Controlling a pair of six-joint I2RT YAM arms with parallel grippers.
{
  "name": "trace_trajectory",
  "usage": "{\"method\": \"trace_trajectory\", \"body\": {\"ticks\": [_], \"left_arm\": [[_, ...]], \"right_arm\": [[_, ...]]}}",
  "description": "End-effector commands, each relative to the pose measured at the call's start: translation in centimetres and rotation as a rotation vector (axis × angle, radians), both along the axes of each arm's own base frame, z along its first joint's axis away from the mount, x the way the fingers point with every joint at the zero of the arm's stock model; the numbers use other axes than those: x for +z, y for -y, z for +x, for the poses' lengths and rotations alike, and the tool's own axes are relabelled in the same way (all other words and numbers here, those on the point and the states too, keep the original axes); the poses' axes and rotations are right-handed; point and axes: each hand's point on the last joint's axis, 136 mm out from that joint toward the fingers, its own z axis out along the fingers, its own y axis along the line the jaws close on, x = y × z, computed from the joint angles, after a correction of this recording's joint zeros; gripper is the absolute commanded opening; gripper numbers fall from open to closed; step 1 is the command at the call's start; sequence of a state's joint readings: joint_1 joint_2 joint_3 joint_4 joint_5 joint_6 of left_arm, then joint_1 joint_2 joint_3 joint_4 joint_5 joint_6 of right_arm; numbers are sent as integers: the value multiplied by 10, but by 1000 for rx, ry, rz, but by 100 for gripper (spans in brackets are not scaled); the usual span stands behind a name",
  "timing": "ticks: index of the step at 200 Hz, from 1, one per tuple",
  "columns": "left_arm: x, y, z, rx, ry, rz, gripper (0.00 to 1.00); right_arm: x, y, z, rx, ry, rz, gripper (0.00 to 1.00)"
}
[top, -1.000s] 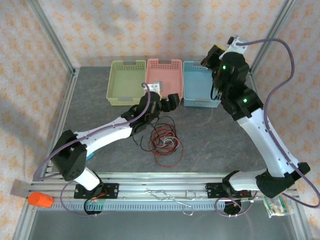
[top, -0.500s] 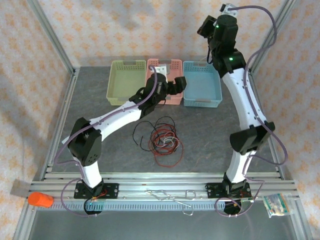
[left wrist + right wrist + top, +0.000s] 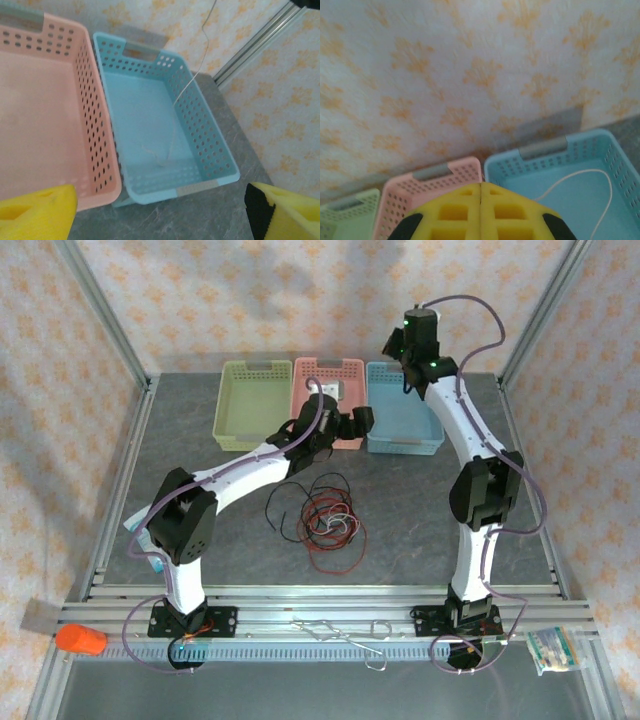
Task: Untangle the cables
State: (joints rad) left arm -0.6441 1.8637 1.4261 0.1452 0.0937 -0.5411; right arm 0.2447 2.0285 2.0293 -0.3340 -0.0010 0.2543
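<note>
Cables (image 3: pixel 325 520) lie tangled in the middle of the tabletop (image 3: pixel 200 500), just toward the near edge from the wide-open left gripper (image 3: pixel 352 423), the closer one, while the right gripper (image 3: pixel 481 200), high over the far edge, is pinched together, seemingly on a pale cable (image 3: pixel 176 100) trailing into the blue basket (image 3: pixel 215 150).

Grey table (image 3: pixel 400 525), green basket (image 3: pixel 255 366), pink basket (image 3: pixel 328 363), blue basket (image 3: pixel 400 446) along far edge, tangled cables (image 3: pixel 325 520) near middle

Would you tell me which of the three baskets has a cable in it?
The blue basket, rightmost: a pale cable trails into it. The pink basket and green basket hold none.
</note>
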Motion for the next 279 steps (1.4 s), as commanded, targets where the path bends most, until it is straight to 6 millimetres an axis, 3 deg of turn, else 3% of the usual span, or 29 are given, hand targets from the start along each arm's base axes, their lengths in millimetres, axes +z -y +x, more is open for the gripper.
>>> {"method": "trace_trajectory", "body": {"ticks": [1, 49, 69, 79, 117, 138, 192, 216, 241, 256, 279], "left_arm": [[-18, 6, -7, -6, -28, -3, 88], [-52, 14, -21, -20, -86, 28, 88], [-60, 19, -27, -32, -99, 40, 88], [-62, 20, -30, -33, -102, 45, 88], [-67, 17, -35, -18, -113, 72, 88], [-66, 11, -38, -5, -111, 84, 88], [-47, -1, -46, 7, -67, 120, 88], [-37, -8, -60, -9, -55, 131, 88], [-39, -19, -83, -32, -62, 145, 86], [-44, -28, -98, -42, -73, 155, 84], [-50, -42, -120, -47, -92, 158, 83]], "right_arm": [[-27, 9, 5, -18, -47, 36, 0], [-119, 1, 2, 52, -267, 70, 0], [-140, -4, 2, 74, -326, 77, 8], [-146, -2, 1, 67, -342, 75, 17], [-136, 1, -3, 60, -332, 66, 42], [-127, 5, -8, 51, -322, 50, 49], [-96, 15, -33, 52, -266, 7, 49], [-82, 13, -57, 78, -237, 22, 48], [-79, 3, -93, 115, -228, 42, 46], [-83, -4, -115, 130, -245, 51, 45], [-104, -10, -153, 113, -327, 45, 43]]}}
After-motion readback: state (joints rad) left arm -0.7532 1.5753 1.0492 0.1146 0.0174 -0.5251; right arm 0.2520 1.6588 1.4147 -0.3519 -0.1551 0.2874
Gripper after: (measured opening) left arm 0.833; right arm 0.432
